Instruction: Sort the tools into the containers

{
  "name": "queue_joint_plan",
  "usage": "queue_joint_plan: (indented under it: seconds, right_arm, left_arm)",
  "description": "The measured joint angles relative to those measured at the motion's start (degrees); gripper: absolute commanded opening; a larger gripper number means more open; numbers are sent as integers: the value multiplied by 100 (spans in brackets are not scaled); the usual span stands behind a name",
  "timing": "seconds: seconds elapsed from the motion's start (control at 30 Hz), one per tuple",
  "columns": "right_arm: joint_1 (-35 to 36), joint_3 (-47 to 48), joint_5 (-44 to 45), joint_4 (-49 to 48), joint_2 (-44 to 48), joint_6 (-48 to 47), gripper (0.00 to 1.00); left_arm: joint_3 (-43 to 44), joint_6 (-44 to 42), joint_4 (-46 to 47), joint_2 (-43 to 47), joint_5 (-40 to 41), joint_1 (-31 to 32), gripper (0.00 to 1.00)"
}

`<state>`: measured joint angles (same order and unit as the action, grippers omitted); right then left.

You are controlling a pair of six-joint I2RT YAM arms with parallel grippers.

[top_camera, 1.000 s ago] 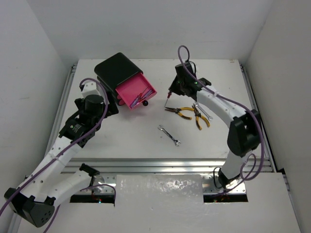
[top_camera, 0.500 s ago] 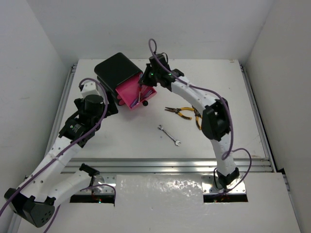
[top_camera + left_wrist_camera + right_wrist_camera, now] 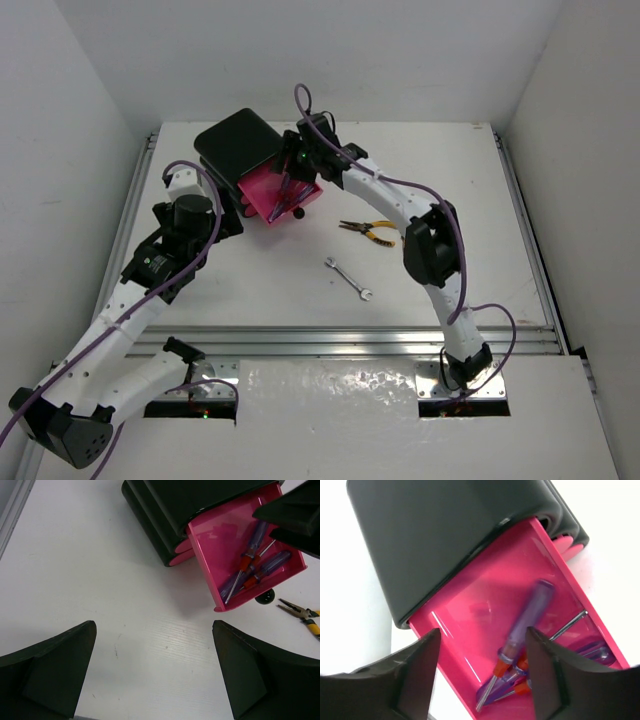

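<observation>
Jutting from the black box (image 3: 235, 140), the open pink drawer (image 3: 485, 595) sits directly under the right gripper (image 3: 481, 645), whose jaws are parted and empty. Screwdrivers (image 3: 520, 625) lie in the drawer below its fingers. The left gripper (image 3: 154, 645) gapes wide near the box. Pliers (image 3: 368, 231) and a wrench (image 3: 348, 278) lie apart from the box.

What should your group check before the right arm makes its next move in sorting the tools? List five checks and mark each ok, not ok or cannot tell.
1. Drawer pulled out of the black box: ok.
2. Right gripper jaws apart, nothing between them: ok.
3. Screwdrivers lying inside the drawer: ok.
4. Left gripper open and apart from the box: ok.
5. All tools put away: not ok; pliers and a wrench lie on the table.
</observation>
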<state>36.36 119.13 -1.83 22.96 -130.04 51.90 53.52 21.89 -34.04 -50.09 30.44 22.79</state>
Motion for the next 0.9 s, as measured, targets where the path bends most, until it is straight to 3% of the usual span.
queue_joint_plan:
  seconds: [0.03,0.2,0.4,0.53,0.67,0.9]
  right_arm:
    - [0,28,-13,7,0,-72,77]
    - [0,-92,26,48,166,-297,77]
    - [0,-3285,7,-557,2404,-765,71]
    - [0,-4697,-160,-1252,3388,-1255,65]
    - [0,-4946,-411,-1692,3180,-1799,53]
    - [0,-4424,-588,-1908,2179,-2553,53]
  left_arm:
    - [0,0,0,0,-7,0,100]
    - [0,0,0,0,-9,0,100]
    - [-7,0,0,85,-2,0,100]
    - [-7,0,2,98,-4,0,100]
    - [-7,0,2,96,-7,0,100]
    - [-28,0,4,96,-4,0,100]
